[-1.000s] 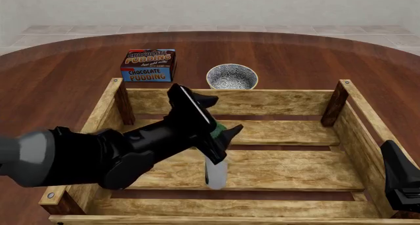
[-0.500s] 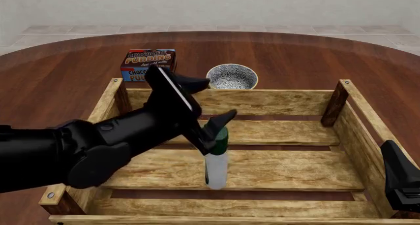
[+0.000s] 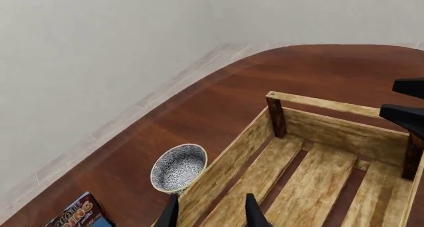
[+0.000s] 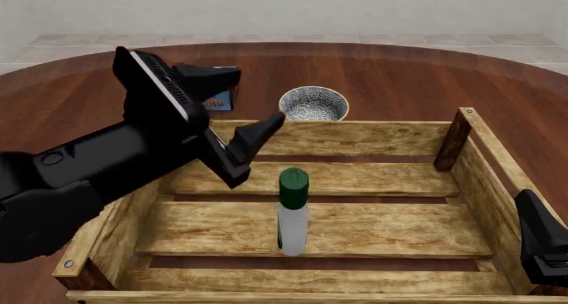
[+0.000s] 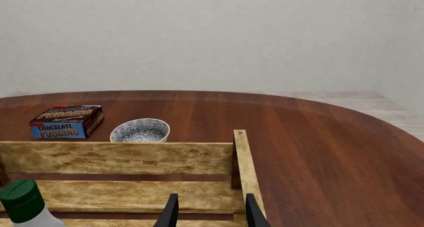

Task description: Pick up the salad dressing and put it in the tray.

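Above the near-left part of the large rectangular light wooden tray (image 4: 400, 227), the left arm slants up and forward, its black left gripper (image 4: 235, 128) raised clear of everything with the two fingers spread apart and nothing between them. One fingertip (image 4: 266, 124) points toward the tray's far plank wall; the other finger passes in front of the blue-and-red chocolate pudding box (image 4: 217, 99). Low at the front view's right edge, only a dark piece of the right gripper (image 5: 208, 212) shows beside the tray's right wall; the right wrist view shows its two fingers parted and empty.

One small slim salad dressing bottle (image 4: 292, 212), pale translucent body under a dark green screw cap, stands upright on the tray's slatted bottom, near the middle, touching neither gripper. The tray is rough-grained plank with dark corner posts, three of which show in the front view.

Beyond the far wall, on the smooth dark reddish wood table (image 4: 417, 78), sit one small round speckled bowl (image 4: 313, 104) and the single pudding box, side by side and apart from each other. Pale tiled floor and a plain wall lie behind.
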Available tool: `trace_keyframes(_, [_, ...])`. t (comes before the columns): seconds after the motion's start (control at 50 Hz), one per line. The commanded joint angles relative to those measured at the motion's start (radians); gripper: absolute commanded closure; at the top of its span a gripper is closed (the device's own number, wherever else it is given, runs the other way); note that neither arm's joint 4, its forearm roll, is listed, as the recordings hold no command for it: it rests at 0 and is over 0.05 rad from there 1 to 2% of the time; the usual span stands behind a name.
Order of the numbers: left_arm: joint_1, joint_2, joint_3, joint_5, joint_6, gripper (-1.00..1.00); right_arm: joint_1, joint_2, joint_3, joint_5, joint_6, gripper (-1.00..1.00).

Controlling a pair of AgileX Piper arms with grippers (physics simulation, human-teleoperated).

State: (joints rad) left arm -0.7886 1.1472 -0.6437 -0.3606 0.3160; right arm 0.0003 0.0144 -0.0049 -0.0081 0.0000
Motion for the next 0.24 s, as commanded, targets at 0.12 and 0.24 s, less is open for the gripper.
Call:
trace_keyframes(0.12, [0.063,-0.157,0.033,0.055,0.003,-1.00,0.000,0.000,0.000,0.000,0.000,-1.00])
trace_keyframes(0.24, [0.110,-0.197,0.041,0.067,0.003,-1.00,0.000,0.000,0.000,0.000,0.000,-1.00])
